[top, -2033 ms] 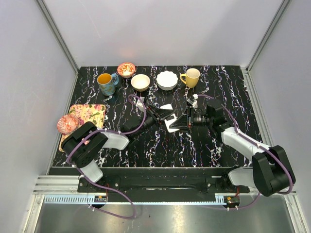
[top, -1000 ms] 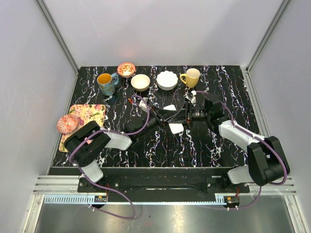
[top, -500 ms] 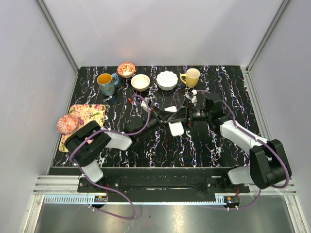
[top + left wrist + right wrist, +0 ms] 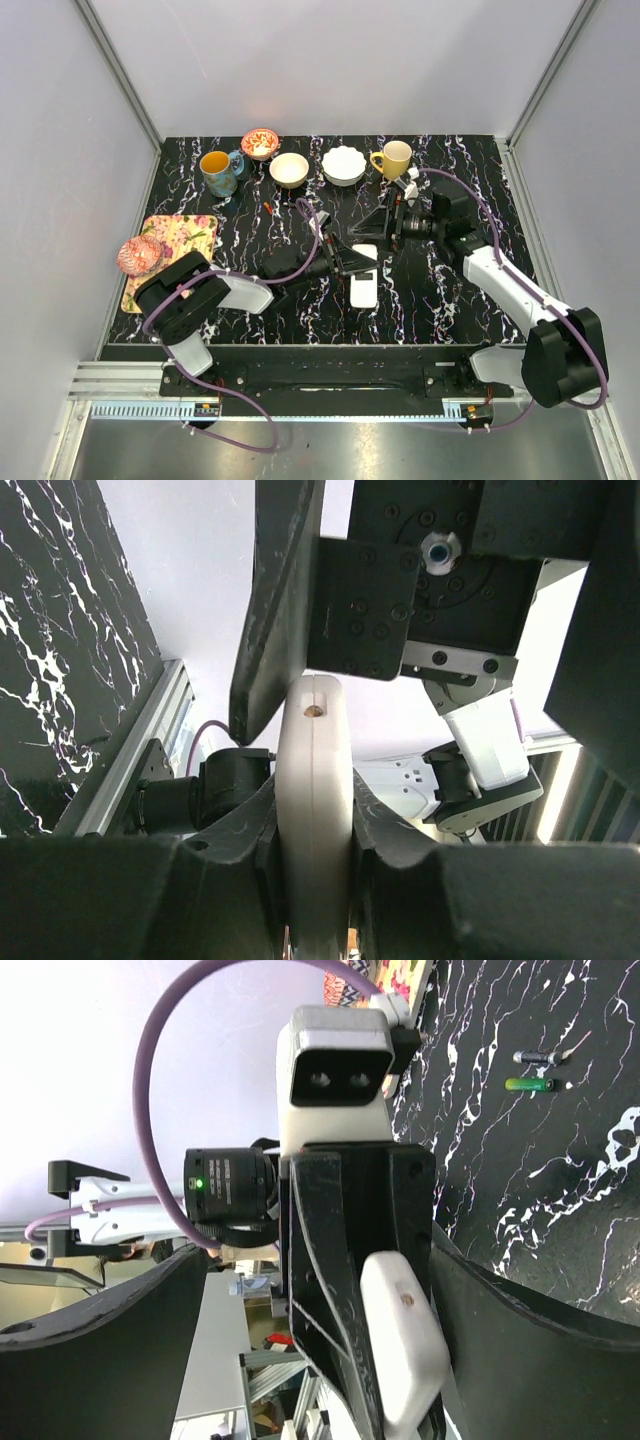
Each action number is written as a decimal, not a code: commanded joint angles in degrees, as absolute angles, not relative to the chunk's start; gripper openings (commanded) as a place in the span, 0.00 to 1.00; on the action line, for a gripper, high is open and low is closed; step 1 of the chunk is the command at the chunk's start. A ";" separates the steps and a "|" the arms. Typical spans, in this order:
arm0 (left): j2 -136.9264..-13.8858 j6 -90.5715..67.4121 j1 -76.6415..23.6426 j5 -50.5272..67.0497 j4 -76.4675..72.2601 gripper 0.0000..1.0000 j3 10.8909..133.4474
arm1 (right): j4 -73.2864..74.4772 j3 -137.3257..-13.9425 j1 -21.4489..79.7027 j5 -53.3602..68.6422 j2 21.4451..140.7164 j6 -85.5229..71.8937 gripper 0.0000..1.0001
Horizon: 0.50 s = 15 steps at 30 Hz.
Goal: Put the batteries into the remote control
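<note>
Remote control (image 4: 363, 286): lay near the middle of the table, white back facing up, long axis running toward the near edge; the red face was not visible.
Remote from the left wrist: seen edge-on, a pale slab with a small hole at its far end.
Left gripper (image 4: 347, 262): was clamped narrowly on the remote, a dark finger pressed to each flat side.
Height of remote: could not be told whether it rested on the table or hung just above it.
Right gripper (image 4: 378, 232): stood spread wide, holding nothing, just behind the remote's far end and pointing toward the left gripper.
Right fingers (image 4: 278, 600): one came down close beside the remote's far tip and the other stood well off to the side; contact could not be told.
Batteries: a green one (image 4: 529, 1085) and a grey one (image 4: 537, 1057) lay side by side on the table, well apart from the remote.
Table (image 4: 470, 190): black with white veining.
Back row, left to right: blue mug (image 4: 219, 171), red patterned bowl (image 4: 260, 142), cream bowl (image 4: 289, 169), white scalloped bowl (image 4: 343, 165), yellow mug (image 4: 394, 159).
Left edge: a floral board (image 4: 185, 236) carried a red patterned bowl (image 4: 138, 256).
</note>
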<state>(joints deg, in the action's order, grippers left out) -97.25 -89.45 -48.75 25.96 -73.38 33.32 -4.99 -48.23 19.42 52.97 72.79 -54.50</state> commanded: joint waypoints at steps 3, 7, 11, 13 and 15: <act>-94.92 -89.82 -47.20 27.16 -95.36 0.00 32.87 | -0.35 -47.99 18.81 53.70 67.86 -49.58 0.97; -95.01 -90.18 -46.50 27.25 -95.45 0.00 32.61 | 2.63 -45.54 18.28 52.83 64.52 -48.08 0.98; -94.92 -90.62 -44.48 26.46 -95.36 0.00 31.21 | 5.88 -44.39 18.02 50.45 60.13 -45.71 0.98; -94.66 -91.05 -43.77 25.67 -95.36 0.00 29.89 | 6.59 -43.77 18.02 48.97 58.89 -44.57 0.98; -94.48 -91.58 -42.89 23.74 -95.36 0.00 29.18 | 7.12 -42.98 18.02 48.60 57.83 -44.21 0.97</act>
